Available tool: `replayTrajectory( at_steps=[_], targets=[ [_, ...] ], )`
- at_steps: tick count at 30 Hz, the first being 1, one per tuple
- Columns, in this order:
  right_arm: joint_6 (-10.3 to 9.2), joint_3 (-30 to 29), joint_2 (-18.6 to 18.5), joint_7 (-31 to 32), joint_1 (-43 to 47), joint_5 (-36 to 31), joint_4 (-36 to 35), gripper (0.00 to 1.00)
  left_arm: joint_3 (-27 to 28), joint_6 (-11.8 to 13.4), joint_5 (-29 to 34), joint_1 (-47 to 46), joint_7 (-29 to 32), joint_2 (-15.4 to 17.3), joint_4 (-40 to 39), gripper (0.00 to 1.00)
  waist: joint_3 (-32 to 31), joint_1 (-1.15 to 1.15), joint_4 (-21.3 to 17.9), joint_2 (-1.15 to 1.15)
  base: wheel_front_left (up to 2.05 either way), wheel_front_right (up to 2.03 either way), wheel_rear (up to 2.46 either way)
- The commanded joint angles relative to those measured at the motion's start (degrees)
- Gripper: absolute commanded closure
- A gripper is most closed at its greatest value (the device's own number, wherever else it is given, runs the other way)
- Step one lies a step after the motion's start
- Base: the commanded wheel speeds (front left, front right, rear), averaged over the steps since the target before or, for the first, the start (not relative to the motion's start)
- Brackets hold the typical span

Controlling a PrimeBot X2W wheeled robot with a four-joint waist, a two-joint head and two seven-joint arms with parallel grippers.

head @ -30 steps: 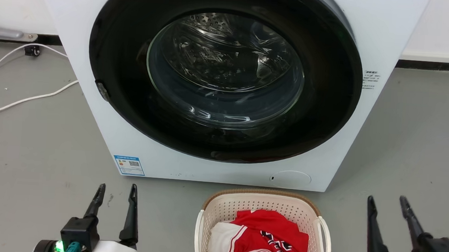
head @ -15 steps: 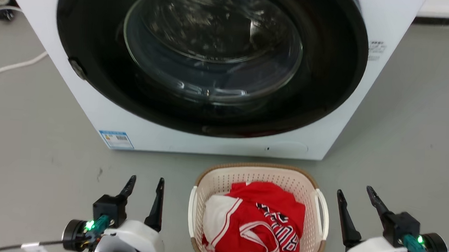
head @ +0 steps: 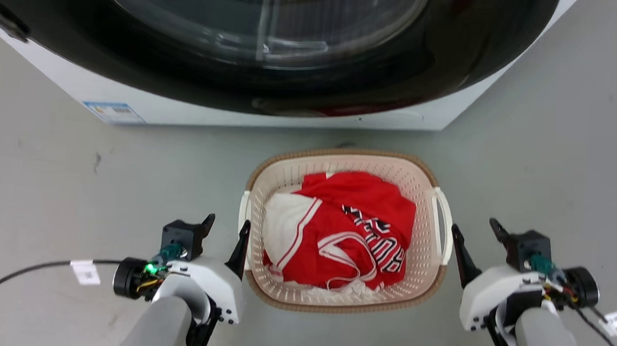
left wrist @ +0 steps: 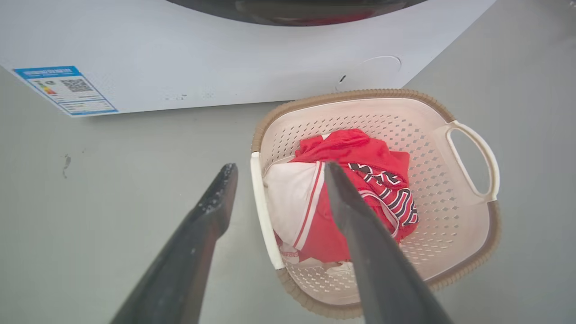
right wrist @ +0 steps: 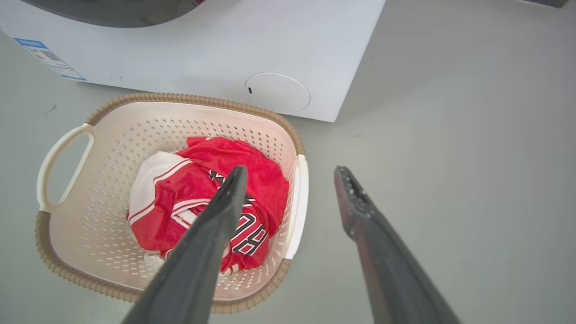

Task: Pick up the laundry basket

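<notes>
Head view: laundry basket sits on the floor, flanked more closely than a moment ago by my left gripper and right gripper, both spread. Left wrist view: left handle lies between my fingers. Right wrist view: right handle likewise; closing looks next.

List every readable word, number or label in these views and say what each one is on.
A row of black-and-white letters, not clearly readable, on the crumpled red and white jersey in the cream perforated plastic laundry basket; folds hide the rest.
Blue-edged sticker with a QR code on the white washing machine: too small to read.
White cable tag: blurred, unreadable.
</notes>
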Motion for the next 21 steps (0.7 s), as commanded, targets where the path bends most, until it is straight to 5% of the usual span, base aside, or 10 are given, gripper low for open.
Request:
replayTrajectory(
  at_steps=[1,21],
  targets=[
    [-0.06,-0.25,-0.07,-0.15,-2.84,-0.39,2.01,0.00,-0.52,-0.14,-0.09,-2.32,-0.16,0.12,1.65,0.00,4.05,-0.01,-0.77,0.00,0.00,0.00,0.00],
    [-0.06,-1.18,-0.08,-0.15,-19.64,-2.99,17.95,0.00,-2.82,-0.54,0.14,-18.66,-0.15,0.81,16.07,0.00,20.59,-0.01,-0.55,0.00,0.00,0.00,0.00]
  ],
)
